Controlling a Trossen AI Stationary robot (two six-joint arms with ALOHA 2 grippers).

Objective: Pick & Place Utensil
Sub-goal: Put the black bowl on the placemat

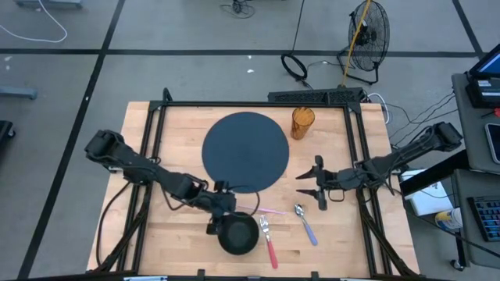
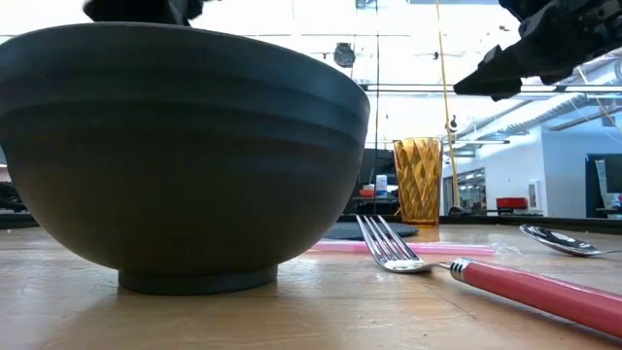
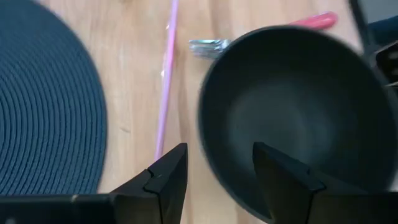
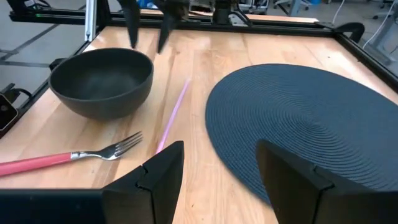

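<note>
A fork (image 1: 269, 242) with a red handle lies on the wooden table next to a dark bowl (image 1: 237, 232). A spoon (image 1: 305, 222) with a pale blue handle lies to the fork's right, and a pink straw (image 1: 262, 209) beyond the fork. My left gripper (image 1: 228, 207) hovers open over the bowl's far-left rim (image 3: 208, 134); in the left wrist view (image 3: 219, 148) one finger stands over the bowl's inside and one outside it. My right gripper (image 1: 301, 185) hangs open above the table, right of the round placemat (image 1: 246, 152), in its wrist view (image 4: 219, 149) facing the fork (image 4: 74, 157) and bowl (image 4: 102, 81).
An amber faceted cup (image 1: 303, 122) stands at the placemat's far right edge. The dark woven placemat fills the table's middle far part. A black frame (image 1: 250, 103) borders the table. Bare wood lies near the spoon (image 2: 569, 241) and toward the near right corner.
</note>
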